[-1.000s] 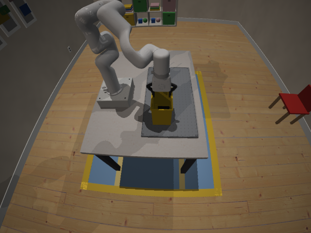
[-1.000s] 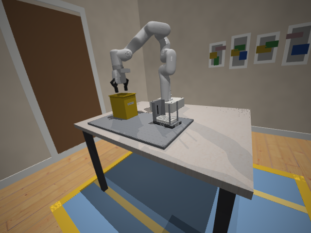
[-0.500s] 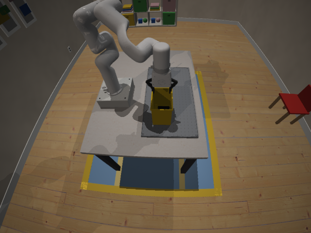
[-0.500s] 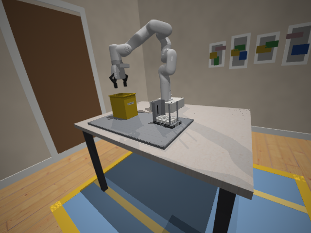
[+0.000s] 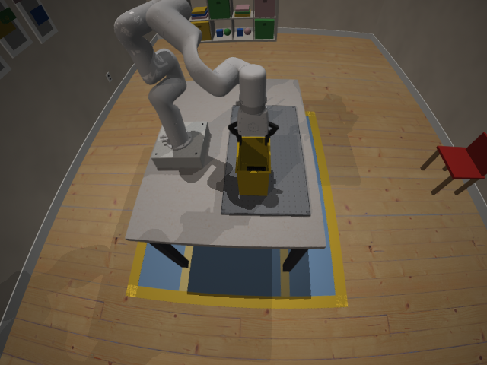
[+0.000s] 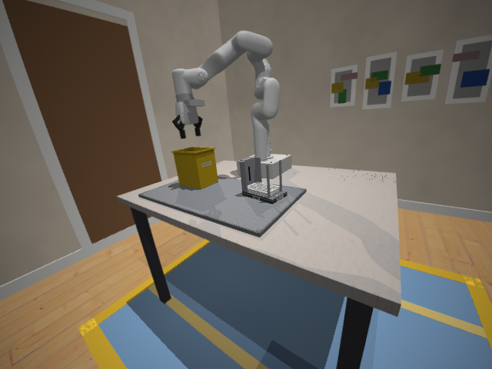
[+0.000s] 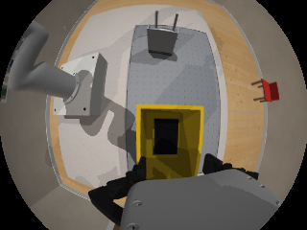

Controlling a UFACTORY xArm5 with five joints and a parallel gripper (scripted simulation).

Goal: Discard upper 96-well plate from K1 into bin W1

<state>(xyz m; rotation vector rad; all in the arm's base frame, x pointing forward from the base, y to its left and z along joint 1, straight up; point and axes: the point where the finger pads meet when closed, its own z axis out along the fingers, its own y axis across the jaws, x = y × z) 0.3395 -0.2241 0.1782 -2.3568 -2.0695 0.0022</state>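
My gripper (image 5: 253, 135) (image 6: 190, 134) (image 7: 177, 165) is open and empty. It hangs a little above the mouth of the yellow plastics bin W1 (image 5: 253, 184) (image 6: 194, 168) (image 7: 149, 134). The bin stands upright on the grey perforated board (image 5: 291, 165) (image 6: 222, 206) (image 7: 199, 77). A dark flat plate shape (image 5: 256, 169) (image 7: 167, 136) lies in shadow at the bottom of the bin. The grey stack rack K1 (image 6: 258, 172) (image 7: 161, 40) stands further along the board. One white 96-well plate (image 6: 260, 187) sits low in it. In the top view the arm hides the rack.
The arm's base block (image 5: 180, 150) (image 7: 80, 86) sits on the table (image 5: 176, 212) (image 6: 349, 222) beside the board. A red chair (image 5: 462, 160) (image 7: 269, 91) stands on the floor to one side. A shelf unit (image 5: 236, 19) stands at the far wall.
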